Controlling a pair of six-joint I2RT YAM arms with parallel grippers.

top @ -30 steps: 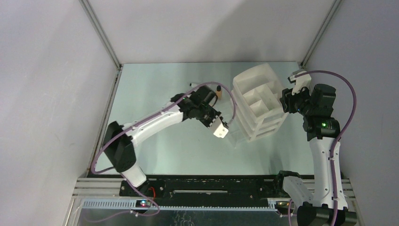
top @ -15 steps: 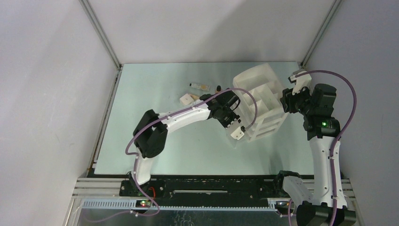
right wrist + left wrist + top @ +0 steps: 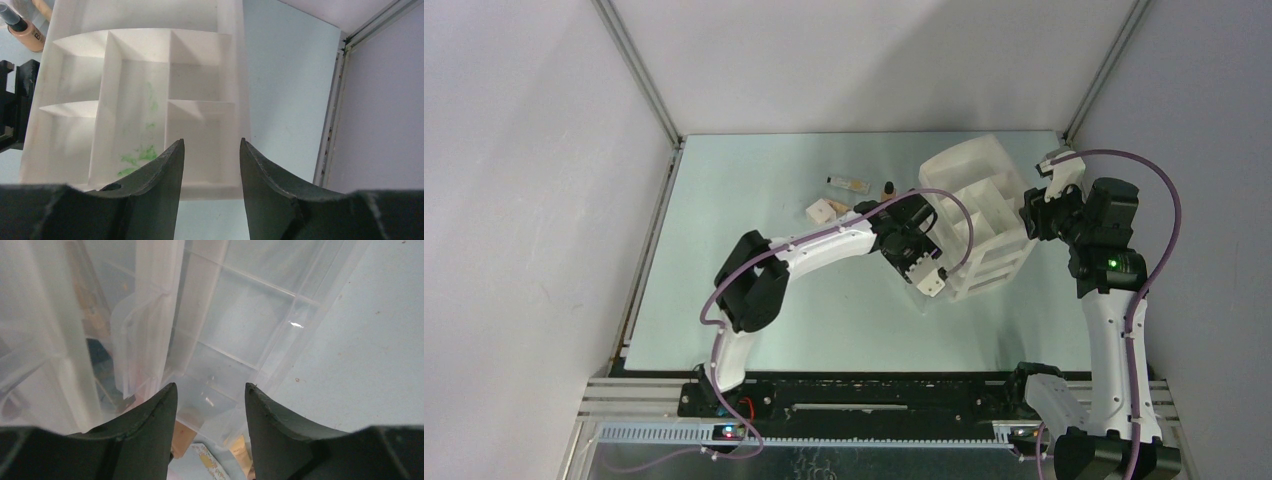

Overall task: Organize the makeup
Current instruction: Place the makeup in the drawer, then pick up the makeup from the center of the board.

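At the far middle of the surface point(image 3: 754, 300), left of the organizer point(image 3: 979, 200), the loose makeup lay in a small cluster: one beige black-capped bottle point(image 3: 849, 183) on its side, a second bottle point(image 3: 889, 188) just beside the organizer wall, and a small pale box point(image 3: 820, 210) nearer the arms. Left hand point(image 3: 210, 386) was at the organizer's lower front, fingers apart with nothing between them, facing a translucent drawer point(image 3: 240, 325). Brown and dark shapes showed through the plastic at left, too blurred to name. Flat beige pieces lay below the fingers, unidentified. Right hand point(image 3: 211, 141) hung over the organizer's top compartments, fingers apart, nothing gripped. Whether it touched the rim could not be told. Top compartments looked bare apart from a green smear. Judgement: sorting was partly done, with at least three items left out. Handling notes: bottles probably light, rigid, smooth and round, so liable to roll or squirt out of a pinch. Best taken across the body near mid-length, fingers square to the long axis, not on the cap. Box likely light, with thin walls that could dent, so close gently across two flat faces. Organizer looked light enough to slide if nudged.
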